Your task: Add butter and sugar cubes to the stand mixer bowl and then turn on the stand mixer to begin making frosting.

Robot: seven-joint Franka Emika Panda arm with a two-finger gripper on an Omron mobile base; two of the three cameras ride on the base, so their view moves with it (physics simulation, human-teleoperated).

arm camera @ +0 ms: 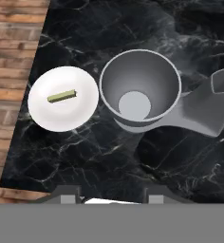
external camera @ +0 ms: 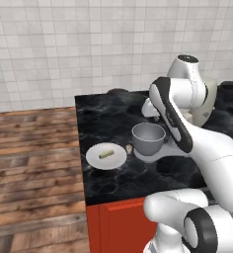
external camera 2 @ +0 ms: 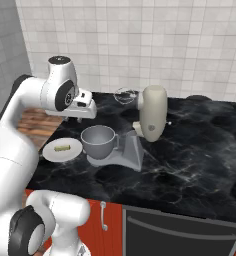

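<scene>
Butter (arm camera: 61, 96) lies flat on the white plate (arm camera: 42, 114), a short olive stick near the plate's centre. In the hand view the plate sits at 9 o'clock from the stand mixer bowl (arm camera: 152, 71), its rim just beside the bowl wall. The left base view shows the same stick (external camera: 106, 154) on the plate (external camera: 96, 160) at the left end of the black marble bench (external camera: 108, 183).

Sugar cubes (external camera: 130, 147) rest on the bench as 1 small tan lump, between the plate and the bowl (external camera: 148, 138), close to both.

The bowl (external camera 2: 98, 141) is grey metal, upright, and shows a bare round floor in the hand view. It stands on the flat grey base of the stand mixer (external camera 2: 151, 117). The cream head is tilted up, with the wire whisk (external camera 2: 125, 95) raised at 10 o'clock from the head in the right base view.

The gripper (arm camera: 113, 193) hangs above the bench near the bowl. Its 2 finger tips stand well apart at the bottom of the hand view, jaws spread with nothing between them.
</scene>
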